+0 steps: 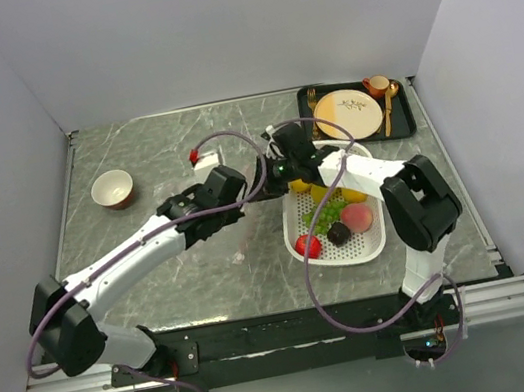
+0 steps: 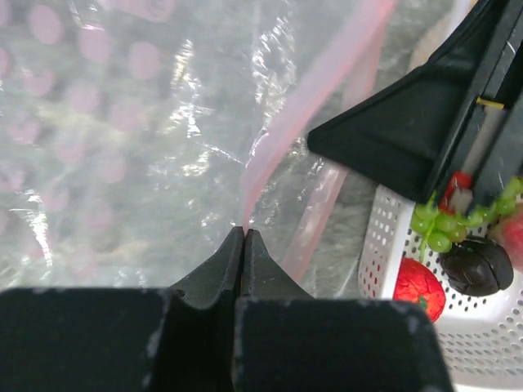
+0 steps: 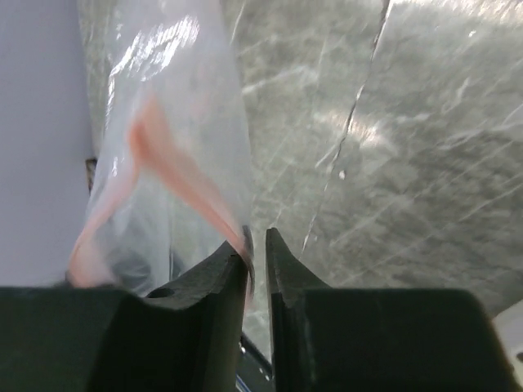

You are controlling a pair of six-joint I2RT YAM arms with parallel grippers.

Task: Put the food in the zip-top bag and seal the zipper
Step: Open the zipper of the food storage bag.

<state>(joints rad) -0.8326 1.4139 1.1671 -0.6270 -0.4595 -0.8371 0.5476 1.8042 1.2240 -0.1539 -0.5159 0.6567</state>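
The clear zip-top bag [image 2: 139, 139] hangs between my two grippers, left of the basket. My left gripper [image 2: 243, 230] is shut on its pale pink zipper [image 2: 282, 122]. My right gripper [image 3: 256, 233] has its jaws a narrow gap apart, and the zipper [image 3: 176, 175] runs into that gap against the left finger. The right gripper's black fingers [image 2: 400, 135] show just past the bag mouth. The food lies in the white basket [image 1: 354, 256]: tomato [image 1: 306, 245], dark piece [image 1: 339, 233], peach [image 1: 355, 217], grapes [image 1: 326, 213] and a yellow fruit [image 1: 299, 186]. In the top view both grippers meet mid-table.
A black tray [image 1: 305, 107] at the back right holds a cream plate [image 1: 348, 114], a cup [image 1: 377, 85] and a spoon. A small bowl [image 1: 113, 190] stands at the left. A small white and red part of the left arm shows behind the left gripper.
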